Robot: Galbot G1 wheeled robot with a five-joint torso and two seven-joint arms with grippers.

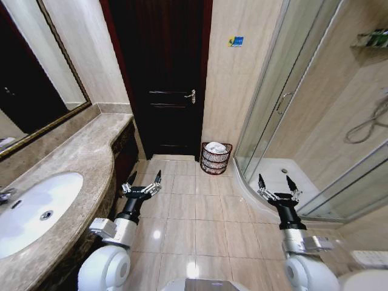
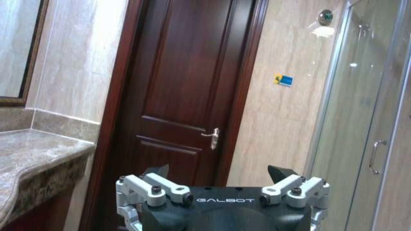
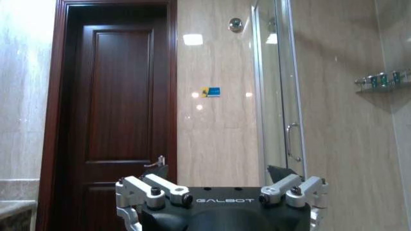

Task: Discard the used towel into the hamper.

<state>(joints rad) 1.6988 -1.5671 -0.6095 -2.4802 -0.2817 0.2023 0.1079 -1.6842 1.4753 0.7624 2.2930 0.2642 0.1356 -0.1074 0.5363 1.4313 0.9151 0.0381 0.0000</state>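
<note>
Head view, L to R:
mirror (image 1: 33,79): far left wall, above the counter.
counter (image 1: 79,163): marble top along left wall, white sink (image 1: 36,209) set in it, near the cam.
left gripper (image 1: 145,181): held low over the floor tiles (image 1: 194,212) just beside the counter edge, fingers spread wide, nothing between them. Well apart from the hamper.
door (image 1: 163,73): dark wood, shut, centre of the back wall, lever handle (image 1: 191,95) on its right side.
hamper (image 1: 216,158): dark red-brown wire basket on the floor against the back wall, between door frame and shower glass. Upright.
towel (image 1: 216,147): white, bunched, sitting in the hamper, top at about rim lvl.
right gripper (image 1: 279,183): low, in front of the shower enclosure (image 1: 285,103) kerb, fingers splayed, empty. Also well apart from the hamper.
shower: curved glass w/ handle, hose on the far right wall, shelf w/ small bottles up top right.

Left wrist view:
left gripper (image 2: 218,174): both fingertips apart, nothing held. Door (image 2: 186,96) and its handle ahead, counter end (image 2: 38,154) at one side, shower glass at the other.

Right wrist view:
right gripper (image 3: 220,172): tips apart, empty. Faces door (image 3: 119,106), tiled wall w/ small blue-yellow sticker (image 3: 211,91), glass panel.
</note>
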